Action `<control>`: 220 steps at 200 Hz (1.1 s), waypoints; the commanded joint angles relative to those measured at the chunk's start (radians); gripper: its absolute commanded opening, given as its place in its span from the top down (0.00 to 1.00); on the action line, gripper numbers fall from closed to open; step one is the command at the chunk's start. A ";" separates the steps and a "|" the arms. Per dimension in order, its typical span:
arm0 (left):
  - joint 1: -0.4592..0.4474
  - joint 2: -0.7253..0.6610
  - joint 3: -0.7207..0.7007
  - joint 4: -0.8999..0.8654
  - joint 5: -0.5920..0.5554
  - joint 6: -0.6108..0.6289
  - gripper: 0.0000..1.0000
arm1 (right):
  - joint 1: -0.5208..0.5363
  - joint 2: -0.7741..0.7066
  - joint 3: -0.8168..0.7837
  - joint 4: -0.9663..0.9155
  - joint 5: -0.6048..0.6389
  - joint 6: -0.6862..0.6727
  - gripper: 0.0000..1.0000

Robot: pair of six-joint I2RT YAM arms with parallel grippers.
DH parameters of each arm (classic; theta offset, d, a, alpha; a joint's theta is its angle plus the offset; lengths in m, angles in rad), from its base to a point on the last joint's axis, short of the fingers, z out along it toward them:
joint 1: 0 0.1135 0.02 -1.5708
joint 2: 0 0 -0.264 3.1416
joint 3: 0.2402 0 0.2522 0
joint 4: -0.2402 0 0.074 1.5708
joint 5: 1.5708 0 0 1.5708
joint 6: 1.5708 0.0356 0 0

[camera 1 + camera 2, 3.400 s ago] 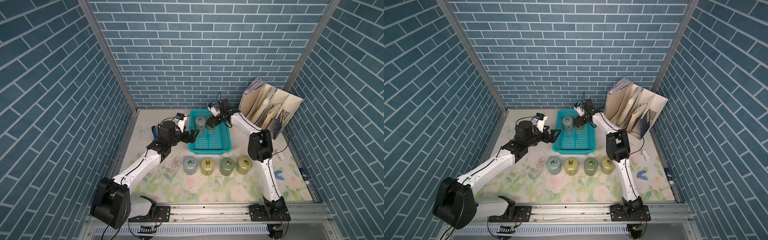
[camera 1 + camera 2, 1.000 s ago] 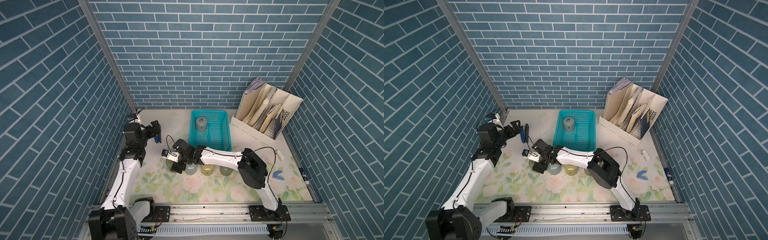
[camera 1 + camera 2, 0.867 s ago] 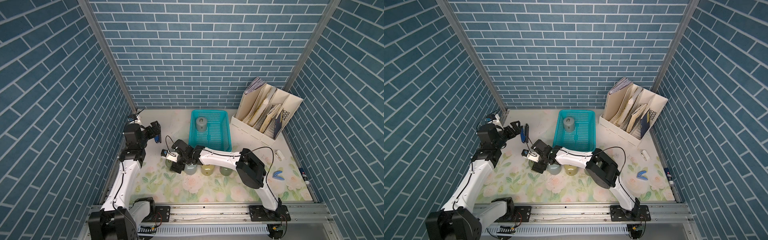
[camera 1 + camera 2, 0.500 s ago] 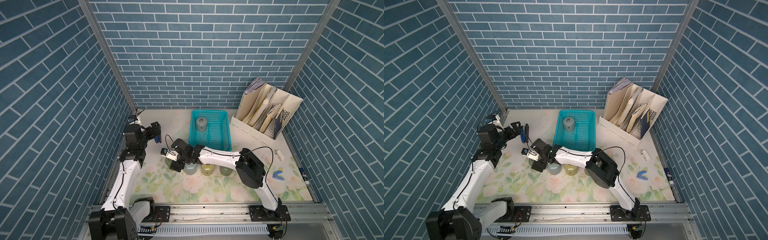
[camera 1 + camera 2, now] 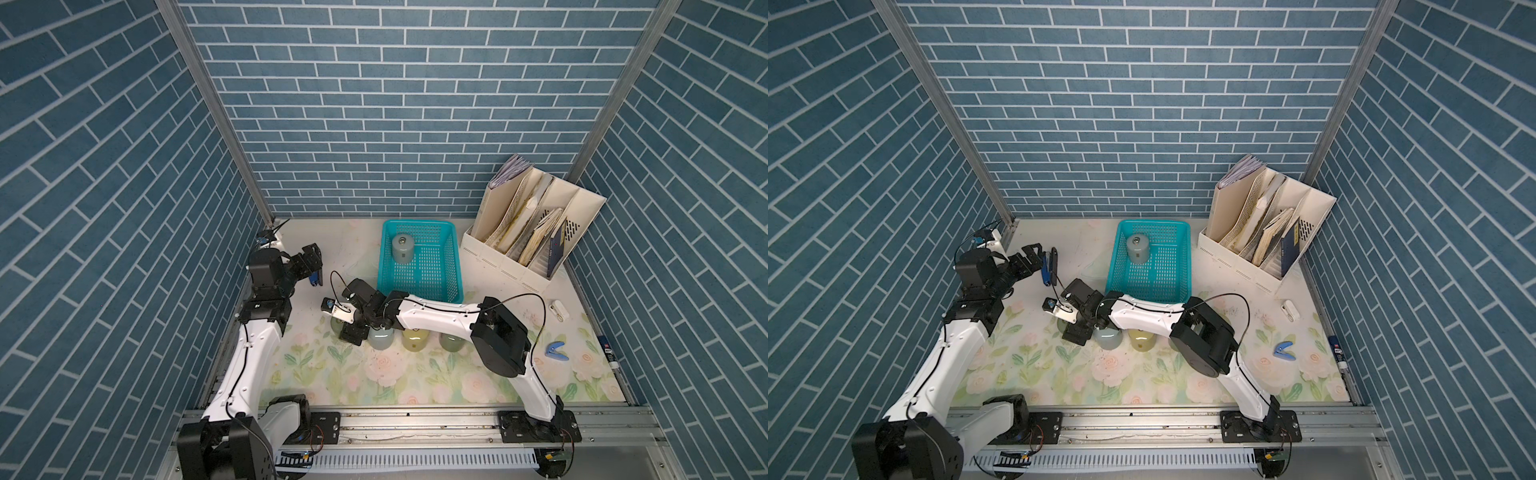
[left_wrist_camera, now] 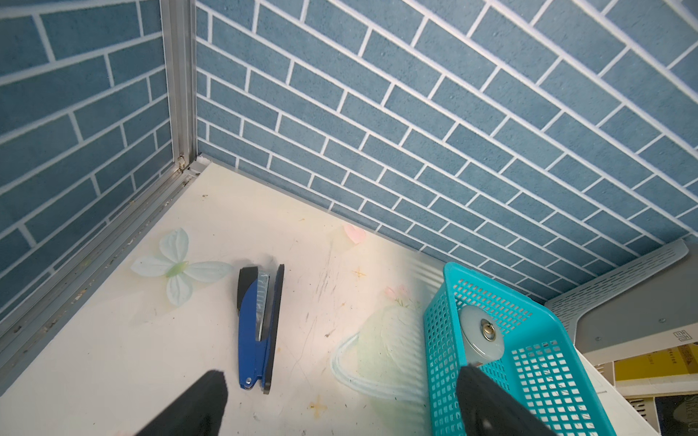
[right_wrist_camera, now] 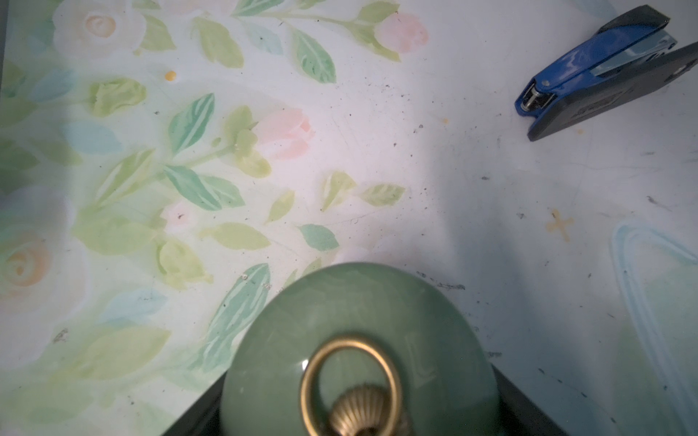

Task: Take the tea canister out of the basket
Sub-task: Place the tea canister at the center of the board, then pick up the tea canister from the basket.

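Right gripper [image 7: 360,375] astride jade-green tea canister [image 7: 340,302], brass-ringed

The left arm [image 5: 253,357] rises from its base at the near rail, bends at the wrist and holds the left gripper [image 5: 312,266] in the air, pointing across the workspace. Its fingers [image 6: 196,404] stand wide apart with nothing between them. The right arm [image 5: 436,318] folds at a raised elbow, and its white forearm stretches low toward the robot's left. The right gripper [image 5: 1077,330] points down close to the table. Its dark fingers [image 7: 528,411] are set apart, and whether they press on anything cannot be told.
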 commanded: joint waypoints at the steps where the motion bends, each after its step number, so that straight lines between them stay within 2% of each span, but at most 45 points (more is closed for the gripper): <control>1: 0.006 -0.013 -0.008 0.001 0.022 0.009 0.00 | 0.006 -0.039 -0.009 0.068 -0.022 0.029 0.08; 20: 0.006 -0.019 0.007 -0.015 0.029 0.017 0.00 | 0.004 -0.042 -0.009 0.059 -0.023 0.024 0.00; 60: 0.005 -0.027 0.011 -0.016 0.042 0.012 0.00 | 0.003 -0.066 -0.018 0.066 -0.021 0.021 0.00; 88: 0.005 -0.028 0.013 -0.013 0.050 0.008 0.00 | -0.021 -0.141 -0.044 0.109 -0.027 0.053 0.00; 117: -0.002 -0.023 0.029 -0.009 0.078 0.009 0.00 | -0.128 -0.244 -0.040 0.134 -0.072 0.144 0.00; 153: -0.061 0.005 0.073 -0.025 0.117 0.061 0.00 | -0.257 -0.316 -0.072 0.127 0.035 0.166 0.00; 187: -0.180 0.078 0.118 -0.055 0.124 0.137 0.00 | -0.416 -0.283 -0.060 0.104 0.094 0.218 0.00; 220: -0.288 0.146 0.163 -0.085 0.086 0.188 0.00 | -0.541 -0.156 0.062 0.062 0.082 0.242 0.00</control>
